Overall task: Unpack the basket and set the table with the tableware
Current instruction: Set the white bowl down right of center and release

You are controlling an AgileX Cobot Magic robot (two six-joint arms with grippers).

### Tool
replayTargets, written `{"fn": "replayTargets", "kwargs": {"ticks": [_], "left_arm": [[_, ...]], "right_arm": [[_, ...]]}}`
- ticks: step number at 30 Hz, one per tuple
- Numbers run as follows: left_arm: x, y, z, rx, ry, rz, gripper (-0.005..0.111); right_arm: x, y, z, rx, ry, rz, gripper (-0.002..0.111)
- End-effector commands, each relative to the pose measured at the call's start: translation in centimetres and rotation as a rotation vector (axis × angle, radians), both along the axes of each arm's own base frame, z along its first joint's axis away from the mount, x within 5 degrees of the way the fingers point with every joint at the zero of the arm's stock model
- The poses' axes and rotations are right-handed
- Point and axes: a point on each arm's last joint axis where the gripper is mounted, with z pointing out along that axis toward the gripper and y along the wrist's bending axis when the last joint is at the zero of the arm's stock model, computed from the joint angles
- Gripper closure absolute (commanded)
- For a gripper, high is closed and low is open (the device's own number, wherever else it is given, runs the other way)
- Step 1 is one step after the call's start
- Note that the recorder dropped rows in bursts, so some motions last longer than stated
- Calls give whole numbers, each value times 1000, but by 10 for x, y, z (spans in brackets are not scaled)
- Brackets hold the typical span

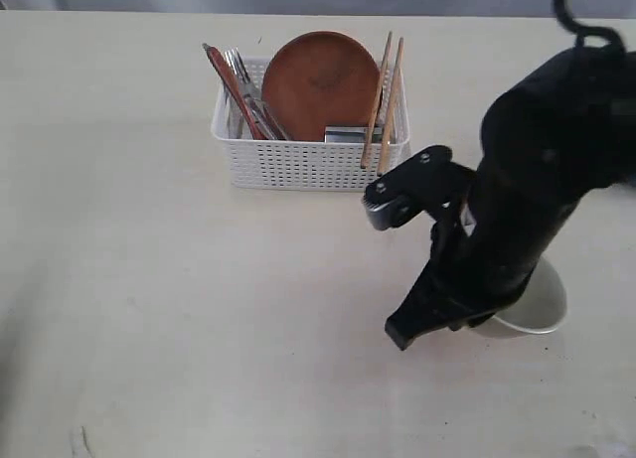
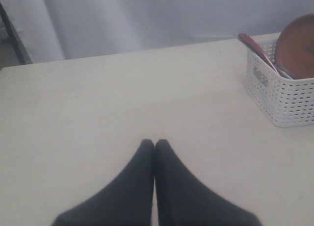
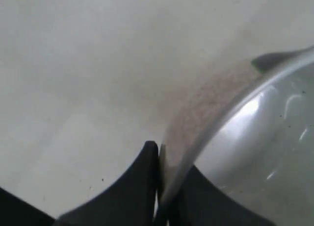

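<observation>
The right jaws are clamped on the thin rim of the pale cream round bowl (image 3: 255, 138), with the wall pinched between them. The bowl is low at the pale beige bench (image 1: 149, 309); whether its foot rests there I cannot tell. The left jaws are pressed together on nothing, above bare bench. Well beyond both stands the white perforated plastic basket (image 1: 308, 165). It holds the round brown plate (image 1: 320, 80) on edge and two wooden chopsticks (image 1: 388, 90) leaning at the corner toward the right jaws. Steel cutlery (image 1: 241, 66) and a reddish-brown wooden spoon (image 1: 231, 80) stand toward the left jaws. The rim pinch is the risk. Letting go before the bowl is seated could rock it, and pulling away while clamped would drag or tip it.
</observation>
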Motion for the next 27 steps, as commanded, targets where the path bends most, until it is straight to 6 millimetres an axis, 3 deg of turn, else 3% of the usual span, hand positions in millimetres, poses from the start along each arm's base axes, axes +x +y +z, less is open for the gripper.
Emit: {"fn": "replayTargets", "kwargs": {"ticks": [1,10,17,21,23,24,26,27], "left_arm": [[0,0,-1,-17,1,0,107],[0,0,-1,-17,1,0,107],[0,0,-1,-17,1,0,107],[0,0,-1,-17,1,0,107],[0,0,-1,-17,1,0,107],[0,0,-1,-17,1,0,107],[0,0,-1,-17,1,0,107],[0,0,-1,-17,1,0,107]], "right_arm": [[8,9,-23,-6,-2,15,109],[20,22,-26,66,-65,35,109],[15,18,-40,-16,32,31,108],[11,25,-37,-16,49,67,107],[7,29,-37,-26,53,101,89],[6,29,-37,-28,55,104,67],[9,32,-34,-20,47,97,40],[11,34,-31,-18,44,97,38]]}}
